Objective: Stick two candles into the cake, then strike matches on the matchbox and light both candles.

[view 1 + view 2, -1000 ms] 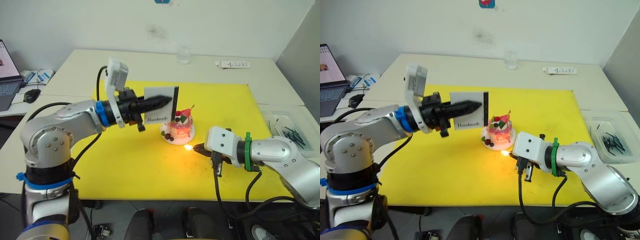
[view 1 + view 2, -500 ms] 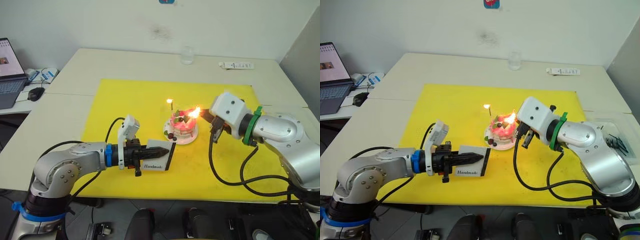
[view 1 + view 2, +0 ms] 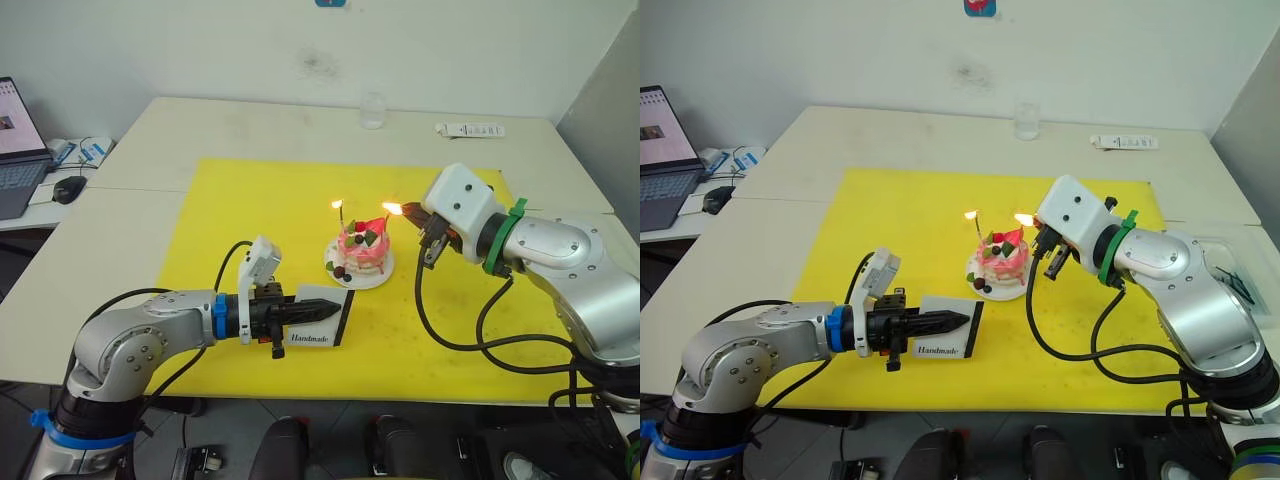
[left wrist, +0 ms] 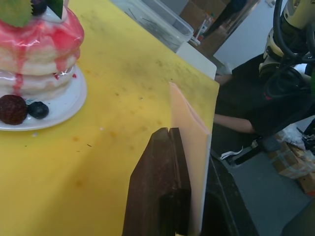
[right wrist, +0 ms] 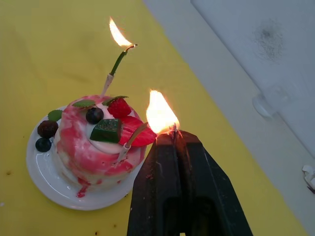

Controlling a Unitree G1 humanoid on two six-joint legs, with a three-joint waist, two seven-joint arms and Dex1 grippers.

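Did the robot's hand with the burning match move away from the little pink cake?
No. Half a second ago the right gripper held its flame over the pink cake; now it is a little higher, with the flame still right beside the second candle.

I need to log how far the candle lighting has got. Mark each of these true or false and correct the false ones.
1. One candle in the cake is burning. True.
2. The right gripper holds a lit match. True.
3. The left gripper is open and holds nothing. False: it is shut on the matchbox.
4. The matchbox lies on the bare white table. False: it is held upright over the yellow mat.
5. The second candle already has its own flame. False: its tip is unlit, with the match flame close beside it.
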